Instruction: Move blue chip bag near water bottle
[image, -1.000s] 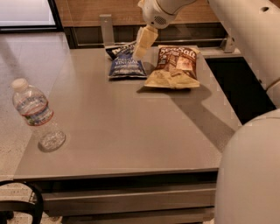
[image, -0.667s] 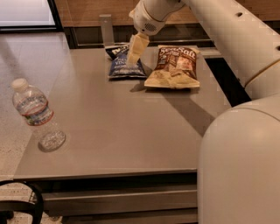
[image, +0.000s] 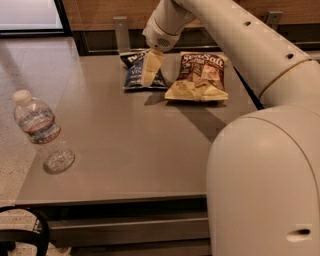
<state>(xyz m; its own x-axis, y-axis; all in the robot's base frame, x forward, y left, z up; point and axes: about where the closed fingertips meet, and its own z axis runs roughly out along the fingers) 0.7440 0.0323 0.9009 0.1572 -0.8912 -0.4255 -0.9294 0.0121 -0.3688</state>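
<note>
Gripper (image: 151, 68) sits upper centre of the frame, hanging off the arm (image: 240, 35) that comes in from the upper right, right over the blue chip bag (image: 132, 77). You cannot tell whether it is apart, together or clamped on the bag, and contact with the foil can't be read either. It covers the bag's right half.

The blue chip bag lies flat at the far side of the grey table (image: 125, 155). Its long axis runs roughly top to bottom in the frame, tilted a little, black top edge toward the back. So the bag is directly under the tool, with no sideways reach needed; the next call is likely just down and grip.

The water bottle (image: 42, 132) stands upright at middle left, near the table's left edge and well apart from the bag. The carry looks like a long diagonal toward the lower left.

The brown-and-yellow Sea Salt chip bag (image: 197, 77) lies just beside the blue bag on the right, on the far side from the bottle, so it's not in the path. Watch that you don't snag it on the grab. A metal bracket (image: 120, 32) stands behind the bag at the table's back edge.

The robot's white body (image: 265, 185) fills the lower right. A black curved object (image: 30, 227) sits bottom left, below table level.

Risk as I judge it: the bottle looks light and tippy, so stop short of it.
</note>
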